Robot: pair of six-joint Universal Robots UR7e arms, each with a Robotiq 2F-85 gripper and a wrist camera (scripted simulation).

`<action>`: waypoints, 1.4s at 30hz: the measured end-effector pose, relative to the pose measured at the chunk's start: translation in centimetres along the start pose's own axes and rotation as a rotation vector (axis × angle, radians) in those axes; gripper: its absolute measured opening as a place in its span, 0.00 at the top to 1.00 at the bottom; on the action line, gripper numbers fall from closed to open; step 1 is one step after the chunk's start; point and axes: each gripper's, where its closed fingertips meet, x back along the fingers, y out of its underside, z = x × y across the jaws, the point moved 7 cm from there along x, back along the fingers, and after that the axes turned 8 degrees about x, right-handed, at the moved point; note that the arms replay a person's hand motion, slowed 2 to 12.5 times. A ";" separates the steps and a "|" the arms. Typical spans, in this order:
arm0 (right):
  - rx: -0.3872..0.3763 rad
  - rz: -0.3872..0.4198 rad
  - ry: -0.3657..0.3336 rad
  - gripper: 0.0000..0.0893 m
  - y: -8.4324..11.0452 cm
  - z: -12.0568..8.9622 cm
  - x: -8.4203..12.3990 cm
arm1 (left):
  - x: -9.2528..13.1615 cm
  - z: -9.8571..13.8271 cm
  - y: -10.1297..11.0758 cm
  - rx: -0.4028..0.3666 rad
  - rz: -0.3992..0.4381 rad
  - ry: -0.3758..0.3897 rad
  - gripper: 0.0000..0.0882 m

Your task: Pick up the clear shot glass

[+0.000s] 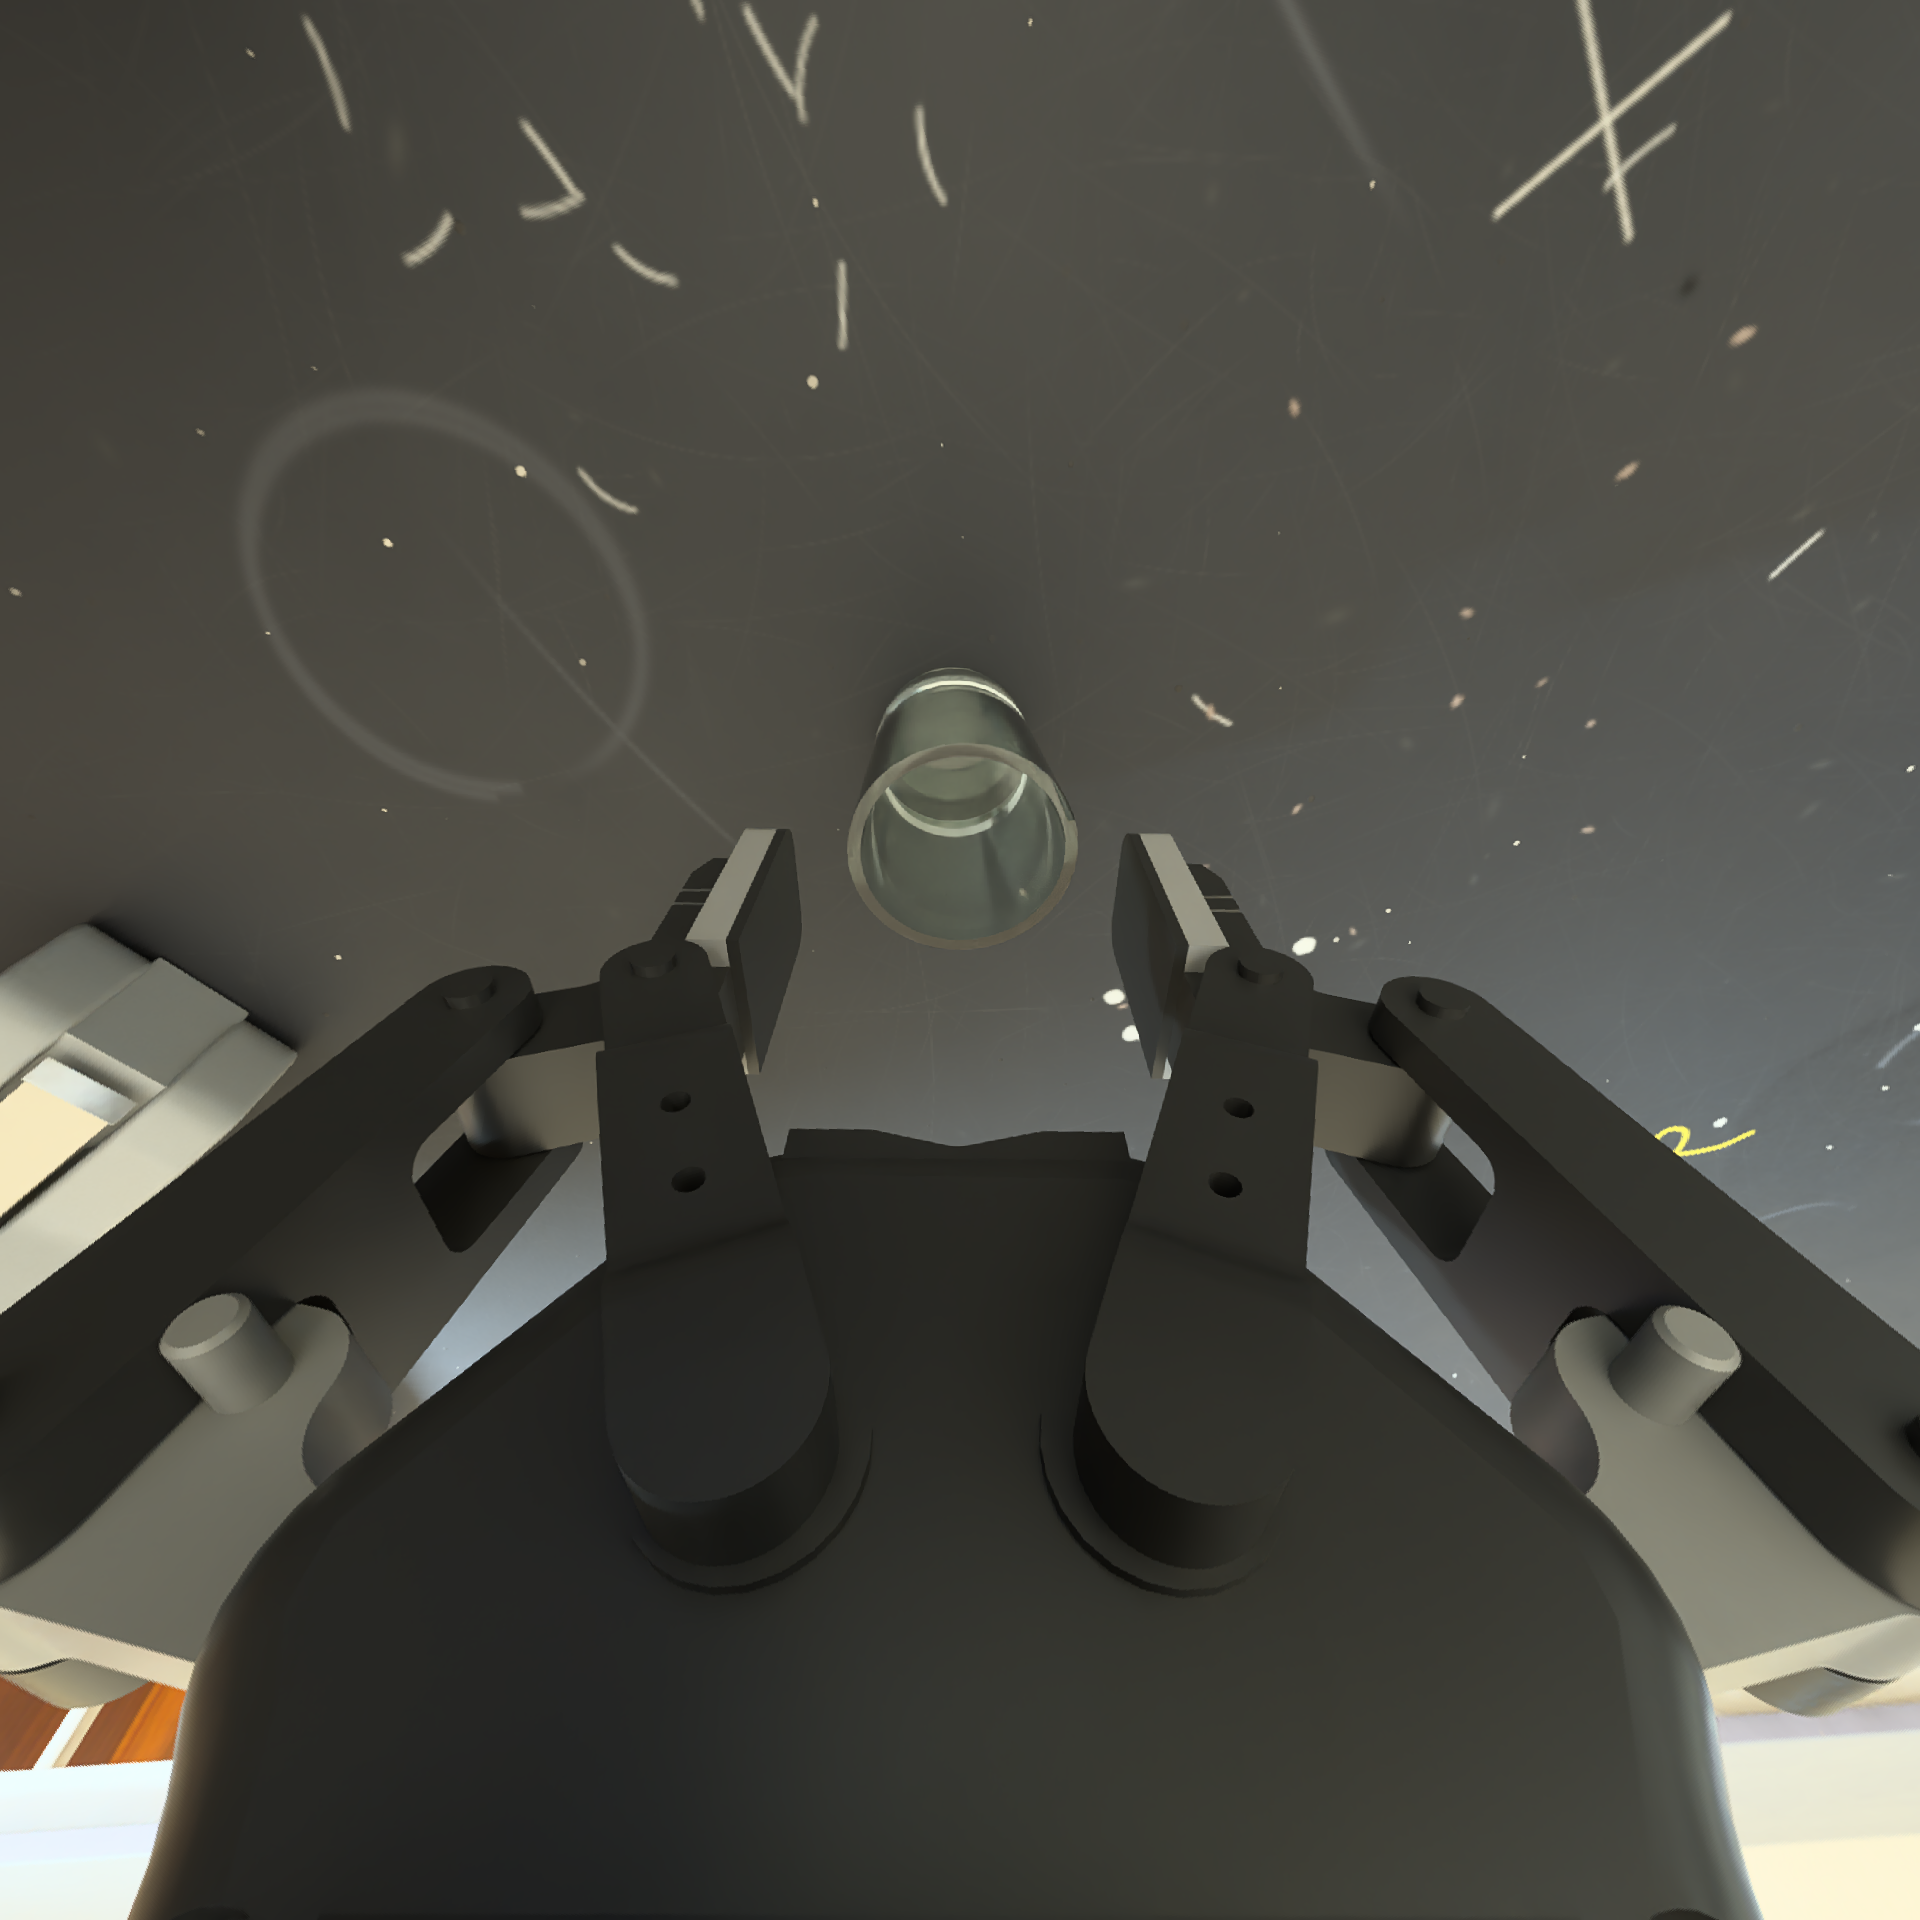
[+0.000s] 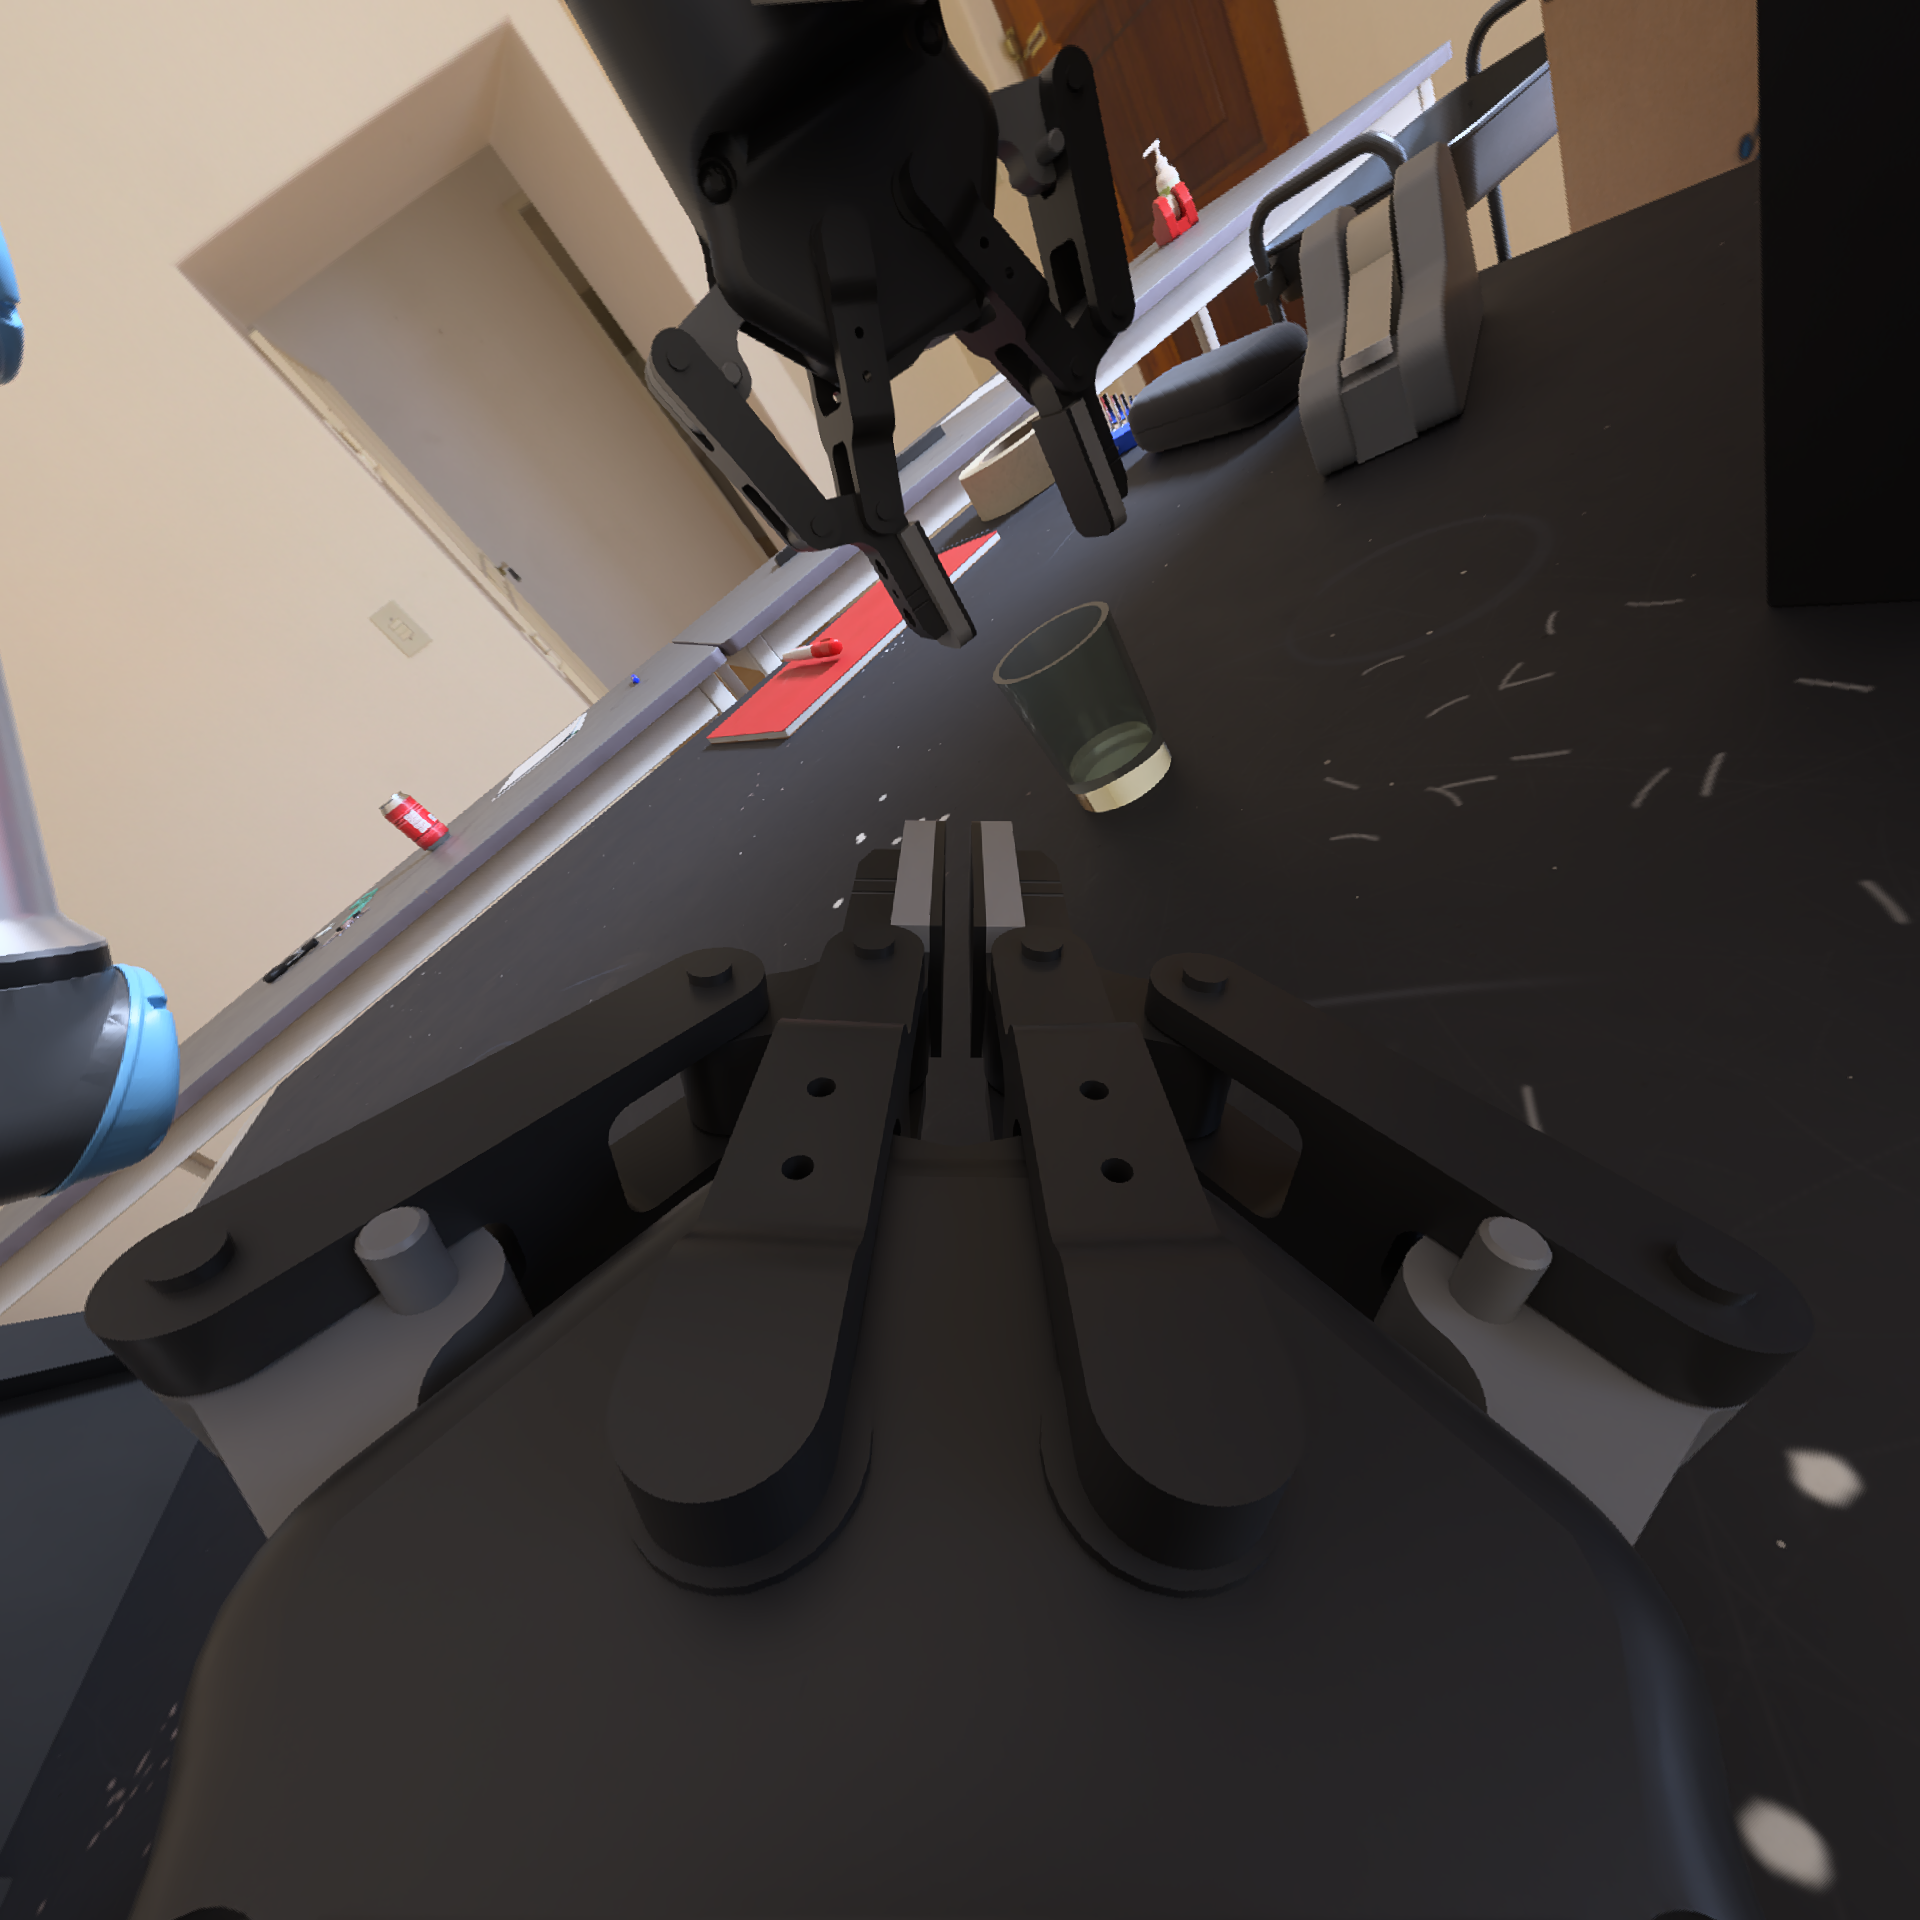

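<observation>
Left gripper [image 1: 958, 894] spread wide, black two-finger claw with grey pads, hanging above the small clear shot glass with thick pale base [image 1: 961, 831]; glass rim sits between the two fingertips in the left wrist view, nothing touching it. Right wrist view shows the same left gripper [image 2: 1023, 577] above the glass [image 2: 1084, 707], tips just over the rim, one finger on the left side, one on the far side. Glass stands upright on the table, near its middle

Right gripper [image 2: 958, 873] nearly closed, only a thin slit between pads, empty, low over the table just on the near side of the glass, not touching it

Surface: matte black tabletop [image 1: 1351, 520] covered with white chalk-like scratches, specks and a faint ring mark [image 1: 436, 592] to the left of the glass. Grey bracket-like stand [image 2: 1387, 312] far right on the table, dark oval case [image 2: 1216, 390] next to it, roll of tape [image 2: 1003, 468] and flat red board [image 2: 852, 649] at the far edge

Room: beige walls, recessed doorway, brown wooden door, long grey bench with a red can [image 2: 414, 819]

Left arm comes down steeply from above; blue-jointed arm segment [image 2: 104, 1081] at far left. Table around the glass open on all sides; far edge near the red board
</observation>
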 end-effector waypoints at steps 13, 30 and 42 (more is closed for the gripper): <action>-0.005 0.010 -0.009 0.95 0.0 -0.1 0.1 | -0.9 -0.2 0.0 -0.012 -0.087 0.033 0.34; -0.005 0.014 -0.018 0.95 0.0 -0.2 0.2 | -1.6 -0.5 -0.1 -0.007 -0.091 0.063 0.38; -0.005 0.012 -0.022 0.95 0.0 -0.2 0.2 | -2.4 -0.6 0.0 0.000 -0.094 0.093 0.46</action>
